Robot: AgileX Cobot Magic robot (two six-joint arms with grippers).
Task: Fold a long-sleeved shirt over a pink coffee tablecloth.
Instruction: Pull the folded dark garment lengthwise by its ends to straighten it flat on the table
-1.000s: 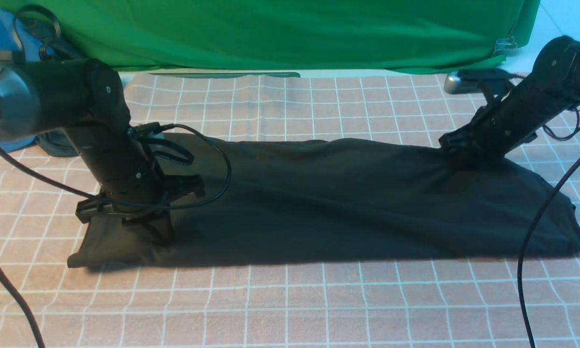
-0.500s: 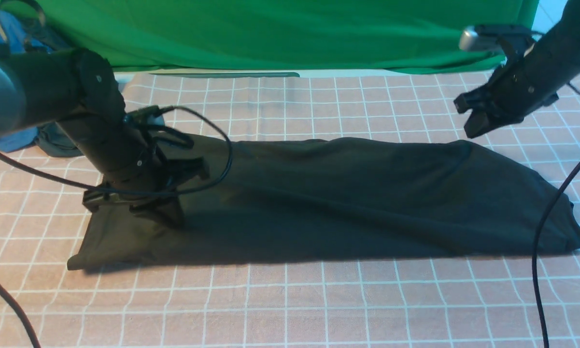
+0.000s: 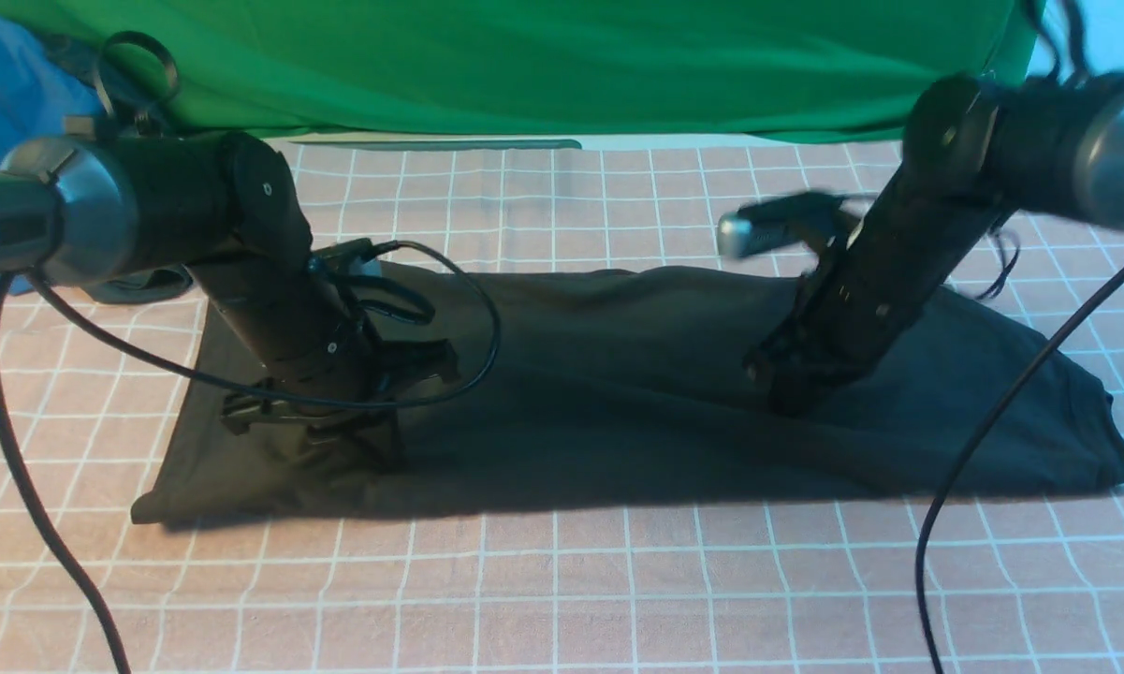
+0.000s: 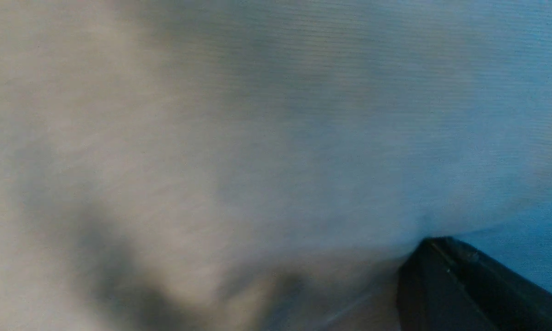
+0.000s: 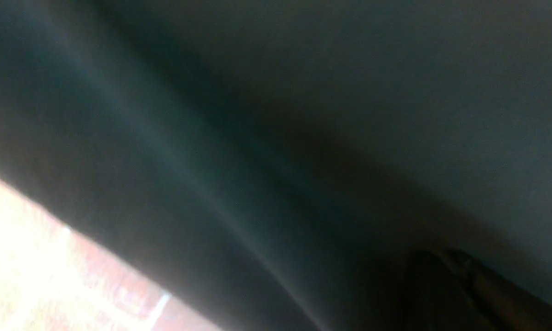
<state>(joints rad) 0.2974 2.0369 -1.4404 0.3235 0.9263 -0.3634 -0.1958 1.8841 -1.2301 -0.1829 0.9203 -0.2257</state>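
Note:
The long-sleeved shirt (image 3: 618, 374) lies as a long black band across the pink coffee tablecloth (image 3: 562, 580); its print and collar are hidden. My left gripper (image 3: 346, 445) presses down on the shirt's left part, and its jaws merge with the dark cloth. My right gripper (image 3: 786, 398) touches the shirt right of the middle. The left wrist view is filled by blurred shirt cloth (image 4: 211, 138), with one finger (image 4: 464, 294) showing. In the right wrist view I see the shirt (image 5: 303, 115), a strip of tablecloth (image 5: 36, 276) and one dim finger (image 5: 478, 299).
A bright green cloth (image 3: 562, 65) hangs along the back edge. A blue garment (image 3: 0, 103) and a small dark one (image 3: 131, 285) lie at the far left behind my left arm. Black cables (image 3: 955, 487) hang from both arms over the tablecloth.
My right gripper lifted off the shirt's right end, swung left and came down on the shirt nearer the middle. My left gripper slid to the right along the shirt.

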